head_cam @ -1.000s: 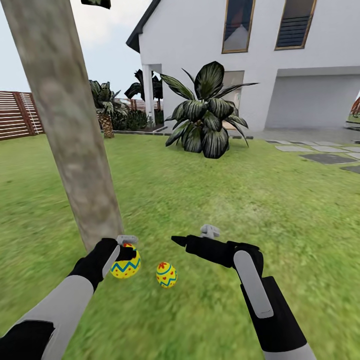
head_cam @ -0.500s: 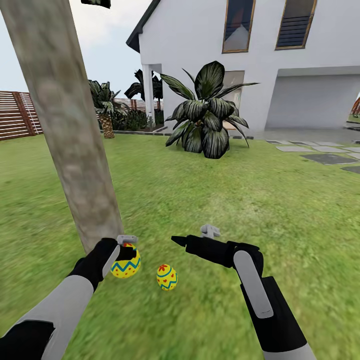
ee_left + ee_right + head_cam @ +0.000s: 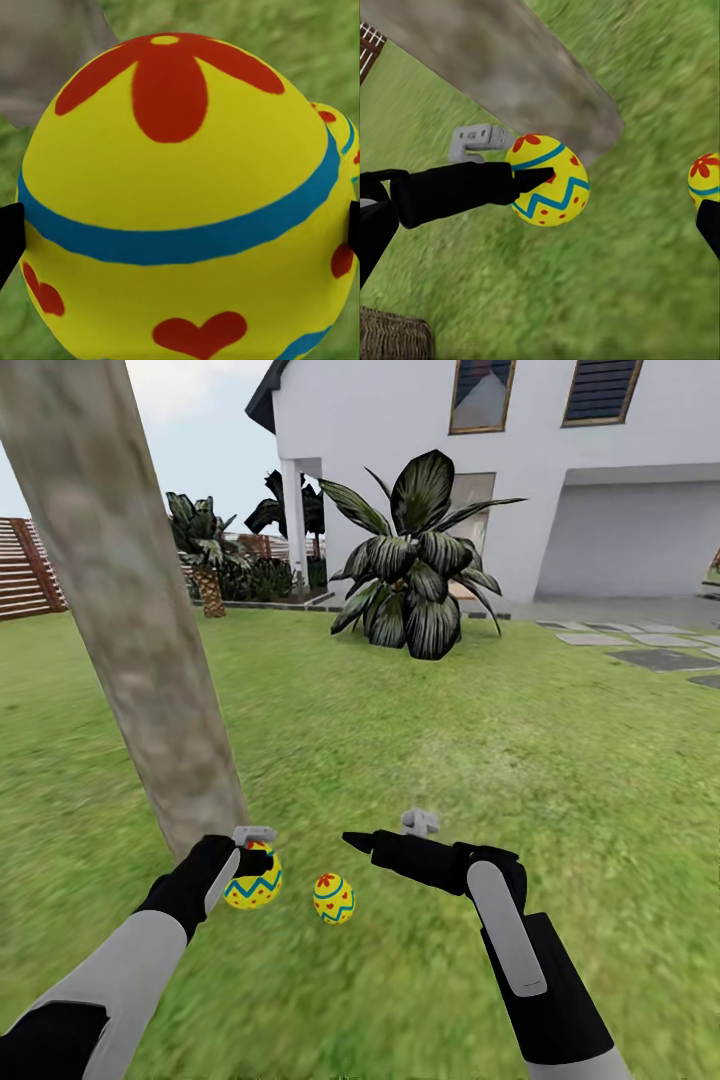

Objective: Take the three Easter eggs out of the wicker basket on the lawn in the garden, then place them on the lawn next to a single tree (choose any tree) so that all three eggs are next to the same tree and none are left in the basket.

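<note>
The left gripper (image 3: 252, 857) has its jaws pinching a yellow egg with blue zigzag band and red flower marks (image 3: 253, 881), held low over the green mottled lawn (image 3: 420, 730) just beside the foot of the thick pale grey-brown tree trunk (image 3: 130, 620). The egg sits squarely between the jaws, its blunt flowered end toward the left wrist camera. A second yellow patterned egg (image 3: 333, 898) already lies on the grass close by, between the two arms. The right gripper (image 3: 362, 842) hovers empty; whether its jaws are spread cannot be told. A corner of the tan woven wicker basket (image 3: 394, 334) shows behind.
</note>
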`<state>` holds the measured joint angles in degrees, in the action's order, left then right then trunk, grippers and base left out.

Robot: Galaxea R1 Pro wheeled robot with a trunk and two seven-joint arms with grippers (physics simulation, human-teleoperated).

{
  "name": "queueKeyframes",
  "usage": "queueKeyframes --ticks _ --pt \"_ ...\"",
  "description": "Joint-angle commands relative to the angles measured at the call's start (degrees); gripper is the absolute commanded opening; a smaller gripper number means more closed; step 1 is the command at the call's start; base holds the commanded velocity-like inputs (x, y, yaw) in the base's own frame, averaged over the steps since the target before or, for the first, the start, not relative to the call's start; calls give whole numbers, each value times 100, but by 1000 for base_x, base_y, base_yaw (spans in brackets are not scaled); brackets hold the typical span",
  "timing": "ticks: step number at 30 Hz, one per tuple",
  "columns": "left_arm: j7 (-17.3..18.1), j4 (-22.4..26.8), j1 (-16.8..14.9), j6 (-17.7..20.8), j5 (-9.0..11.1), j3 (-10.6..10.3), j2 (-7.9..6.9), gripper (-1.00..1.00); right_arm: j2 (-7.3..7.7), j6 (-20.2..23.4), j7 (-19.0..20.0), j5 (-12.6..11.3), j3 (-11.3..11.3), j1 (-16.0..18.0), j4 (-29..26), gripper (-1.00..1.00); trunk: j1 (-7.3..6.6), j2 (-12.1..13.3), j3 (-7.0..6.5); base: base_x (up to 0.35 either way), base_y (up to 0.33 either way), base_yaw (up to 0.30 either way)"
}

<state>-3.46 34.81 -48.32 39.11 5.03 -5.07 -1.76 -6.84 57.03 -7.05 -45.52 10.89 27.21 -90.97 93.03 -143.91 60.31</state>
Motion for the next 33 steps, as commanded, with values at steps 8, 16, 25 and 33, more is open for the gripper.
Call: queueKeyframes --ticks 8,16,25,33 --pt "-79 9 -2 -212 50 -46 -8 -100 -2 13 -60 -62 8 4 -4 100 19 -14 183 0 0 0" --pt "-80 10 6 -386 50 -46 -8 -100 -1 10 -63 -62 26 4 -4 100 40 -24 361 0 0 0" --pt "-91 14 0 -561 50 -278 17 -100 3 10 -57 -62 23 4 -3 100 63 -36 560 0 0 0" --pt "-34 -48 -17 -667 43 -393 382 -100 10 10 -43 -62 -16 7 -3 100 84 -47 737 0 0 0"
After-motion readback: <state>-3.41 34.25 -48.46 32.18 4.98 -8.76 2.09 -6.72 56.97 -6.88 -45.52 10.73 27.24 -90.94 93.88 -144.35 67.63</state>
